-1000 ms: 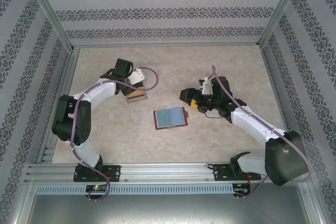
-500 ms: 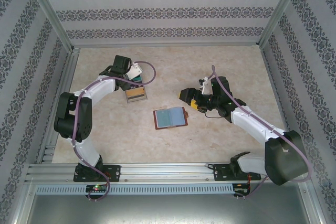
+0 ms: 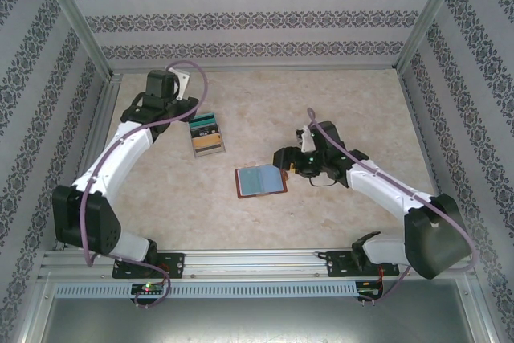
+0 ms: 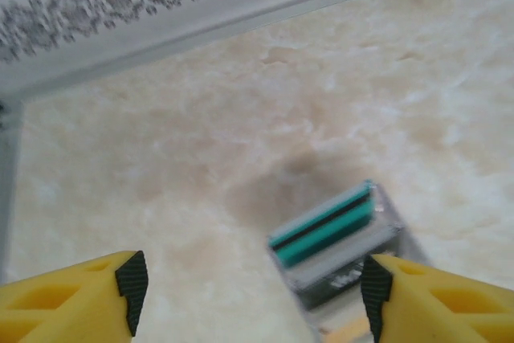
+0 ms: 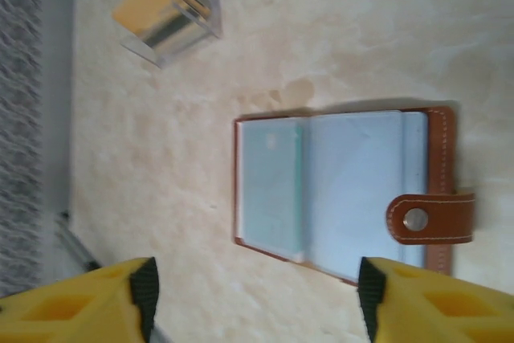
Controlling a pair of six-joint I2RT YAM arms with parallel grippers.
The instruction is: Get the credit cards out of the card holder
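The card holder (image 3: 260, 181) lies open and flat mid-table, its blue-grey sleeves (image 5: 345, 190) facing up and its snap tab (image 5: 426, 218) folded over the edge. The left sleeve (image 5: 269, 186) looks teal-tinted. A teal card (image 4: 325, 226), a black card (image 4: 337, 279) and a tan-yellow card (image 5: 148, 6) stand in a clear box (image 3: 207, 134). My left gripper (image 4: 253, 295) is open and empty, drawn back to the far left of the box. My right gripper (image 5: 253, 299) is open just above the holder's edge, at the holder's right (image 3: 283, 158).
The clear box (image 5: 165, 14) stands up and left of the holder. A metal frame rail (image 3: 96, 142) and patterned walls (image 3: 249, 18) bound the marble-look table (image 3: 353, 102). Bare tabletop lies between the box and the far wall (image 4: 241, 102).
My left gripper has left the clear box and swung back to the far left; a teal card now shows in the box. My right gripper has moved closer to the holder.
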